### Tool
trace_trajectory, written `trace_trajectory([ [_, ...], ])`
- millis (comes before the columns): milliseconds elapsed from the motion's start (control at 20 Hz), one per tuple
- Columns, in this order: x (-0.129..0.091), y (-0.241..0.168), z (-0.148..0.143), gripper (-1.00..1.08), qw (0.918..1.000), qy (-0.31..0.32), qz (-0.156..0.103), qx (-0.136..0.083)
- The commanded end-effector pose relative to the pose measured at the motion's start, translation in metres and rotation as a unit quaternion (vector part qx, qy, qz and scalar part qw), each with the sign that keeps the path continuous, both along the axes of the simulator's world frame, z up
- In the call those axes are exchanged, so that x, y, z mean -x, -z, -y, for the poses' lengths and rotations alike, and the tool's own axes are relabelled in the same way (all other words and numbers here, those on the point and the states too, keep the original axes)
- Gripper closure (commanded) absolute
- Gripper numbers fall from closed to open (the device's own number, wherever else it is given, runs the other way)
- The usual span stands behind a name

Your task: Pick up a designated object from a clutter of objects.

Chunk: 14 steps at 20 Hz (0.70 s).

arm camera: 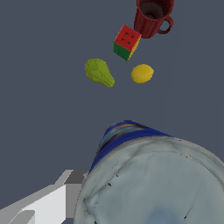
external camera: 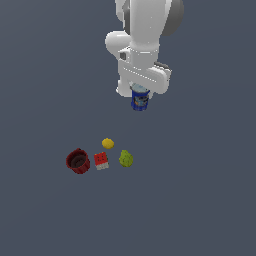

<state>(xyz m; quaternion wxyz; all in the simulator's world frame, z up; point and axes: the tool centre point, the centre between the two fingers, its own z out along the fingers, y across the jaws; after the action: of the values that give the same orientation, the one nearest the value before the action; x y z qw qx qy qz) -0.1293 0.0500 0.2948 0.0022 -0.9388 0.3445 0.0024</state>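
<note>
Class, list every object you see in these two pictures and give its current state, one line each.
Blue can: held in the end effector, lifted off the surface.
Red cup: on the surface, open, looks empty.
Red-and-white block: resting beside the cup.
Lemon: resting, free.
Yellow-green fruit: resting, free.

Blue can cut off at wrist view's edge; fingertips hidden (exterior view), red cup cropped.
</note>
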Motion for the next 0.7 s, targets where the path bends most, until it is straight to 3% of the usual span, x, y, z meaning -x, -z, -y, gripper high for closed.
trace_trajectory([
  [0, 0.005, -0.021, 0.016, 1.08, 1.0, 0.0, 0.001, 0.0],
  [650, 0.02, -0.089, 0.069, 1.08, 1.0, 0.001, 0.001, 0.002],
])
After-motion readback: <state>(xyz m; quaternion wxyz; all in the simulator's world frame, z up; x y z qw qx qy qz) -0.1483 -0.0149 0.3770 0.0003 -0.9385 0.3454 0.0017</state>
